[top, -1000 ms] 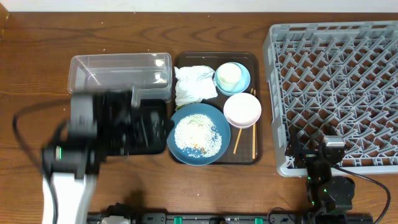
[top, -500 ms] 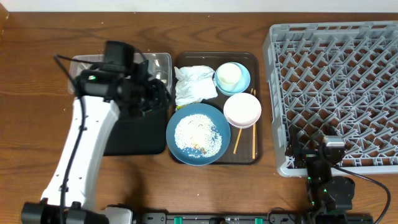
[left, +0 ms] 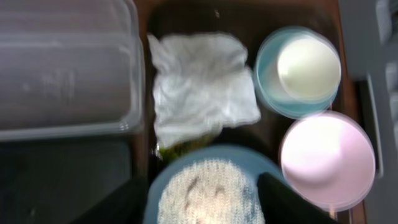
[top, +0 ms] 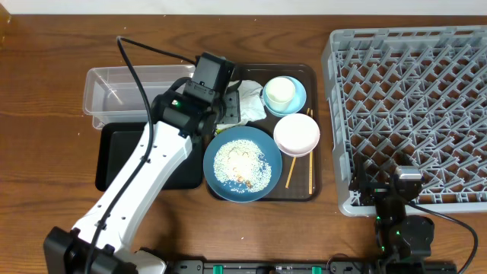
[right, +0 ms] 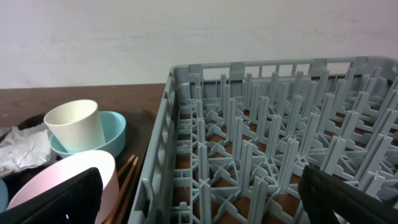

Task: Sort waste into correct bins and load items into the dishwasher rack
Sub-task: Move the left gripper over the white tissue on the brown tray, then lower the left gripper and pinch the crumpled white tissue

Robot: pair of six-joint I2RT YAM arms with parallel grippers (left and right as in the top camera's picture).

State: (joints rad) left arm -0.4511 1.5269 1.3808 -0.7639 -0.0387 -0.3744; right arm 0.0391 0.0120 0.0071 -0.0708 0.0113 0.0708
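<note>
My left gripper (top: 219, 105) is open and empty, above the near edge of the crumpled white napkin (left: 202, 87) and the blue plate (top: 242, 162) of rice (left: 208, 190). A bit of green wrapper (left: 186, 148) peeks out under the napkin. The cream cup (top: 279, 91) stands in the light-blue bowl (top: 298, 100). The white bowl (top: 297, 135) lies in front of it, with the chopsticks (top: 291, 171) beside it. The clear tub (top: 125, 91) and the black tray (top: 122, 164) lie to the left. My right gripper (right: 202, 199) is open and empty at the grey rack's (top: 411, 99) front left corner.
The plate, bowls, cup, napkin and chopsticks all sit on a dark brown serving tray (top: 262, 71) between the bins and the rack. My left arm crosses over the black tray. A black cable runs over the tub. Bare wooden table (top: 46, 68) lies at the far left.
My left arm has swung forward from over the black tray and to the right, past the tub, to the napkin. The right arm has not moved.
</note>
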